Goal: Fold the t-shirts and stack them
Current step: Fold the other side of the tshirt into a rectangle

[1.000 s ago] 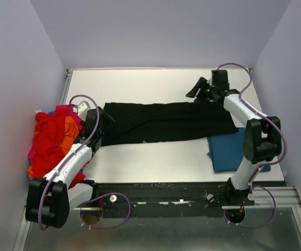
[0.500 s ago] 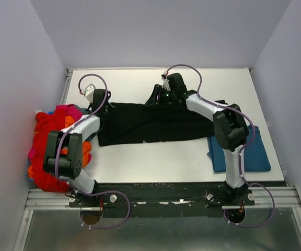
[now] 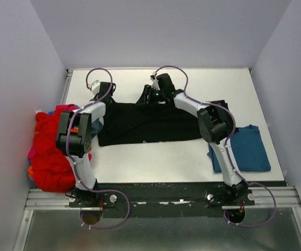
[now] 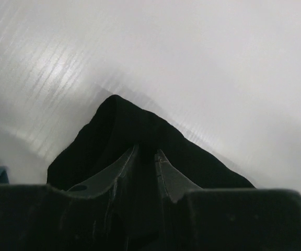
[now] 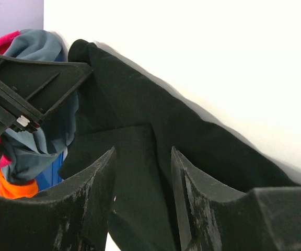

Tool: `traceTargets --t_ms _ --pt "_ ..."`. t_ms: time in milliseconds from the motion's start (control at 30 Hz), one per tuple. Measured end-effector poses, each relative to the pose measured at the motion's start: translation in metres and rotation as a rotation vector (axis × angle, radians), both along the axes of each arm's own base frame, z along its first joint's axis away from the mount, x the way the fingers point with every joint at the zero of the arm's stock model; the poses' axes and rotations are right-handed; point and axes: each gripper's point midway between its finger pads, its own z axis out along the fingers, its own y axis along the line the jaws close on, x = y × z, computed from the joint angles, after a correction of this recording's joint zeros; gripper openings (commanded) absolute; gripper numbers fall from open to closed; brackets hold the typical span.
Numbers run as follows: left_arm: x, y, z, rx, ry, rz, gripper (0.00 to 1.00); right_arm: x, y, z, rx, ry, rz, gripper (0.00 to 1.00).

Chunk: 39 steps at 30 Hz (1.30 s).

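Observation:
A black t-shirt (image 3: 161, 123) lies folded in a long strip across the middle of the table. My left gripper (image 3: 106, 95) is at its far left corner. In the left wrist view the fingers (image 4: 145, 152) are pressed almost together with the black cloth (image 4: 114, 125) below them. My right gripper (image 3: 143, 98) is at the middle of the shirt's far edge. Its jaws (image 5: 142, 150) are half open and closing on the black cloth (image 5: 129, 104). A teal-blue t-shirt (image 3: 250, 149) lies folded at the right, partly under the black one.
A heap of red, orange and pink t-shirts (image 3: 48, 151) sits at the table's left edge. A grey-blue one (image 5: 41, 47) shows in the right wrist view behind my left arm's black housing (image 5: 30, 83). Walls enclose the table on the left, right and far sides.
My right gripper has swept left along the shirt's far edge from its right end to its middle. My left gripper has moved from the shirt's left side up to its far left corner.

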Motion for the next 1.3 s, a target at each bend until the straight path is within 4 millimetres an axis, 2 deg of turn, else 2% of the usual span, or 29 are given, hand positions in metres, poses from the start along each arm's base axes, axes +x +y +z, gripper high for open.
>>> traceTargets --t_ms 133,367,433,500,600,633,767,933,1133,1233,1300 --pt "0.004 0.006 -0.006 0.022 0.046 0.027 0.35 -0.004 0.011 -0.012 0.006 0.024 0.022 0.52" --pt "0.0 0.01 -0.018 0.034 0.098 0.038 0.35 -0.021 0.025 -0.03 0.012 0.077 0.062 0.49" --pt "0.0 0.011 -0.018 0.035 0.1 0.038 0.35 -0.022 0.027 -0.032 0.015 0.083 0.067 0.41" --pt "-0.001 0.011 -0.018 0.036 0.104 0.038 0.35 -0.024 0.029 -0.033 0.019 0.09 0.072 0.28" --pt "-0.002 0.011 -0.018 0.038 0.109 0.037 0.35 -0.025 0.03 -0.033 0.024 0.098 0.077 0.03" --pt "-0.002 0.012 -0.018 0.04 0.11 0.036 0.35 -0.026 0.03 -0.033 0.025 0.099 0.08 0.01" --pt "-0.002 0.012 -0.018 0.044 0.112 0.032 0.35 -0.029 0.03 -0.032 0.032 0.101 0.095 0.01" --pt "-0.003 0.012 -0.018 0.047 0.115 0.029 0.35 -0.057 0.012 -0.028 0.005 0.121 0.116 0.01" --pt "-0.003 0.012 -0.018 0.049 0.116 0.028 0.35 -0.096 -0.013 0.007 0.009 0.102 0.14 0.04" --pt "-0.003 0.013 -0.018 0.051 0.116 0.026 0.35 -0.114 -0.024 0.012 0.011 0.104 0.15 0.12" --pt "-0.003 0.013 -0.018 0.052 0.116 0.024 0.35 -0.128 -0.033 0.002 -0.004 0.133 0.152 0.28"
